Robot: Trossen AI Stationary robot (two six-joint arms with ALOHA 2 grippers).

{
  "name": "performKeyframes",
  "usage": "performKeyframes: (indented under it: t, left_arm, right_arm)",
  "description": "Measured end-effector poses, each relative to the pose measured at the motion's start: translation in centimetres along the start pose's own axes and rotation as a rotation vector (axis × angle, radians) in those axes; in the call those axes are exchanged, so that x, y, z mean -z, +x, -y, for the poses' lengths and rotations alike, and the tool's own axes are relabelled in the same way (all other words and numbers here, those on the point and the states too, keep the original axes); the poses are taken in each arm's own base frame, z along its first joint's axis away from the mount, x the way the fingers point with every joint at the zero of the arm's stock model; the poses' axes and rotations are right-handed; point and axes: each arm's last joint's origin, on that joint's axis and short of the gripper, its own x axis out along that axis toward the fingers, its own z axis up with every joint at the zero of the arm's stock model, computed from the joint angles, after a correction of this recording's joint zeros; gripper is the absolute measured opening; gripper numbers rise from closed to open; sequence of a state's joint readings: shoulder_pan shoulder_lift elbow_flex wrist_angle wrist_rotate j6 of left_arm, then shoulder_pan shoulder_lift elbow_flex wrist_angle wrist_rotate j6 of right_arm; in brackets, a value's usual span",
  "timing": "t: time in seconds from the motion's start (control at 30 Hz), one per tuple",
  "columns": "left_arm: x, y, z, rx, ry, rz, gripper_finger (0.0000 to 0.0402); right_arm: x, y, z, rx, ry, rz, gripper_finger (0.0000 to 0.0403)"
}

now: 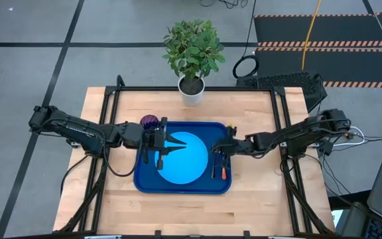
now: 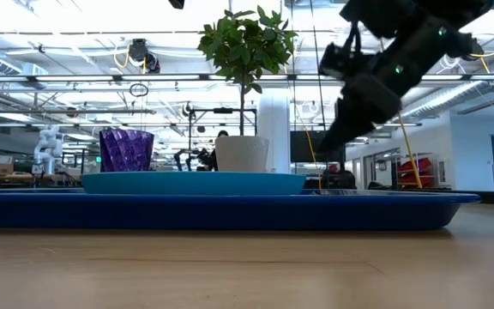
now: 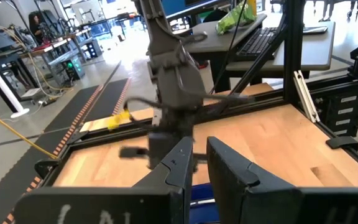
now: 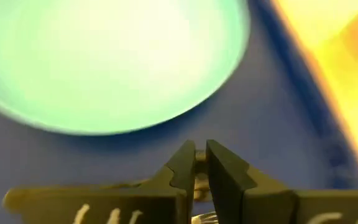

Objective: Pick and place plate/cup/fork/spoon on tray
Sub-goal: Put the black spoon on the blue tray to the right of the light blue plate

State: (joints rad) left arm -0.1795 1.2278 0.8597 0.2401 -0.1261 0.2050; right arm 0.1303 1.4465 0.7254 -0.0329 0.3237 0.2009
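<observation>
The right gripper (image 1: 219, 151) hangs over the right part of the tray (image 1: 182, 187), its fingers (image 4: 182, 163) drawn almost together with only a thin slit between them; a bit of silver metal shows at their base in the right wrist view, but whether they clamp anything cannot be told. Just beneath it in the high view the fork (image 1: 222, 169) lies on the tray floor with its orange handle toward the near edge, and a thin dark piece, probably the spoon (image 1: 215, 167), lies just beside it on the left. In the low view this arm comes in from above at the right, lifted clear of the tray rim. To the left of the cutlery the plate (image 1: 183, 157) rests flat in the middle of the tray, its rim filling much of the right wrist view (image 4: 114, 62). The left gripper (image 1: 172, 142) reaches in from the left over the plate's left edge, its fingers (image 3: 229, 165) narrowly parted and holding nothing. Behind its wrist the cup (image 1: 149, 121) stands upright at the tray's far left corner; whether it sits inside the rim or just outside cannot be told from above, and in the low view (image 2: 126, 149) it rises behind the plate's left end. Beyond the tray, at the table's far edge, stands a white plant pot (image 1: 191, 91) with a leafy green plant.
</observation>
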Motion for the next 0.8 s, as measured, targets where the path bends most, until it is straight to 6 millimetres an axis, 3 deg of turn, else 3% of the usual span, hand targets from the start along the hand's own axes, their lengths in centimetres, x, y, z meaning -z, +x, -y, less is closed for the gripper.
performKeyframes:
  t: [0.17,0.4,0.8]
  left_arm:
    - [0.0,0.0,0.0,0.001,-0.002,-0.003,0.0051]
    - [0.6,-0.2,0.1,0.015,0.003,-0.069,0.0051]
    - [1.0,-3.9,-0.2,-0.005,-0.064,-0.274,0.0051]
  right_arm:
    - [-0.4,-1.5,0.8,0.129,0.034,0.038,0.0034]
    - [1.0,-1.4,1.3,0.198,0.048,-0.087,0.0034]
    - [0.6,-0.3,2.1,-0.033,0.019,0.041,0.0034]
